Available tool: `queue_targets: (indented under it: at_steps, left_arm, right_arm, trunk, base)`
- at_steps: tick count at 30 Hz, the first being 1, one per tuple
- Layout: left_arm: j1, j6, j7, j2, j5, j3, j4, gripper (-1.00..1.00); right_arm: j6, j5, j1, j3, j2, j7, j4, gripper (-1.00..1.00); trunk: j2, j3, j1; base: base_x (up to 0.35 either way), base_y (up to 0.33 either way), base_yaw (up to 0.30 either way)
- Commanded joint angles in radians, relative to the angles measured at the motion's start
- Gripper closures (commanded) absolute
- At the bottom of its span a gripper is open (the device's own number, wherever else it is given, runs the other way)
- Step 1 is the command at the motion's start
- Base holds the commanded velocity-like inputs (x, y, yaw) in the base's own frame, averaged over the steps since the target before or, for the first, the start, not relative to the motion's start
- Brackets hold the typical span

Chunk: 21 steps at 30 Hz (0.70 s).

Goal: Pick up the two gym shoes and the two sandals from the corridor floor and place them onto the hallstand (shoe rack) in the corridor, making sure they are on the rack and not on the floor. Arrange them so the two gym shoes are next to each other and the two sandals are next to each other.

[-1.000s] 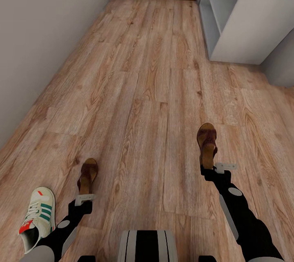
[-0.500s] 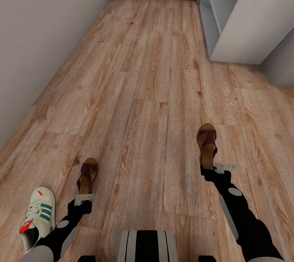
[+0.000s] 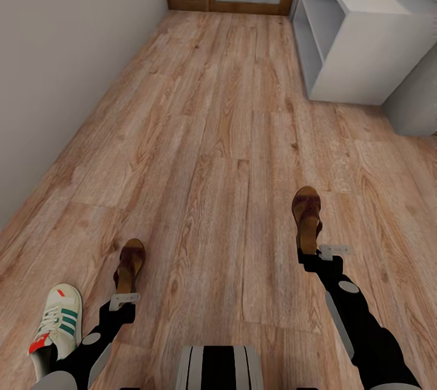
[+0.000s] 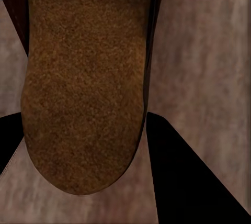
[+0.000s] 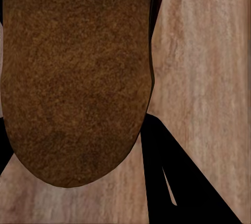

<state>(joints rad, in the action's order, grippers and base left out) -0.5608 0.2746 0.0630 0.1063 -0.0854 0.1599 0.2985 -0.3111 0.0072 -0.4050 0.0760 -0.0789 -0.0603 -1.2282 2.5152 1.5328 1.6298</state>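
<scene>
Both grippers closed on sandals: left gripper (image 3: 124,293) pinches one sandal's (image 3: 128,263) heel, right gripper (image 3: 311,253) the other sandal's (image 3: 307,214). Sneaker (image 3: 56,326) lies outside left fingers; no writing legible.

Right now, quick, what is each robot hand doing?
Left gripper: shut on the left sandal.
Right gripper: shut on the right sandal.

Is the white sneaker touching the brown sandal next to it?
Apart. In the head view, bare corridor floor shows between the gym shoe and the sandal held at the left pincer.
</scene>
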Motion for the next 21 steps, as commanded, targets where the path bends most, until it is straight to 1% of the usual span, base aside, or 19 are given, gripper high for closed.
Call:
queue_targets:
  at_steps: [1, 8, 12, 13, 16, 18, 21]
  left_arm:
    - [0.000, 0.003, 0.006, 0.000, -0.013, 0.009, -0.001, 1.00]
    - [0.007, 0.003, 0.006, 0.000, -0.014, 0.008, -0.010, 1.00]
    - [0.034, 0.003, 0.004, 0.000, -0.013, 0.009, -0.001, 1.00]
    - [0.047, 0.003, 0.003, 0.001, -0.013, 0.010, 0.000, 1.00]
    - [0.060, 0.003, 0.002, 0.002, -0.013, 0.010, 0.001, 1.00]
    - [0.081, 0.004, -0.004, 0.003, -0.013, 0.011, 0.002, 1.00]
    - [0.086, 0.008, -0.006, 0.003, -0.013, 0.011, 0.000, 1.00]
  right_arm:
    - [-0.006, -0.003, 0.000, -0.001, -0.001, -0.004, 0.006, 1.00]
    - [-0.002, -0.003, 0.000, -0.003, -0.001, -0.002, 0.029, 1.00]
    - [0.000, -0.005, 0.000, -0.004, 0.000, -0.003, 0.031, 1.00]
    - [0.003, -0.004, 0.000, -0.004, 0.001, -0.003, 0.040, 1.00]
    - [0.005, -0.004, 0.000, -0.003, 0.000, -0.004, 0.061, 1.00]
    - [0.020, -0.003, 0.000, -0.002, -0.002, -0.006, 0.101, 1.00]
    - [0.041, 0.001, 0.000, -0.001, -0.004, -0.006, 0.111, 1.00]
  trunk:
    - [0.000, -0.003, -0.001]
    - [-0.002, -0.031, -0.004]
    - [-0.003, -0.046, -0.005]
    - [-0.003, -0.050, -0.006]
    - [-0.004, -0.063, -0.007]
    - [-0.004, -0.071, -0.008]
    - [-0.005, -0.085, -0.010]
  base:
    - [0.000, 0.000, 0.000]
    - [0.000, 0.000, 0.000]
    - [0.000, 0.000, 0.000]
    - [0.000, 0.000, 0.000]
    - [0.000, 0.000, 0.000]
    - [0.000, 0.000, 0.000]
    - [0.000, 0.000, -0.017]
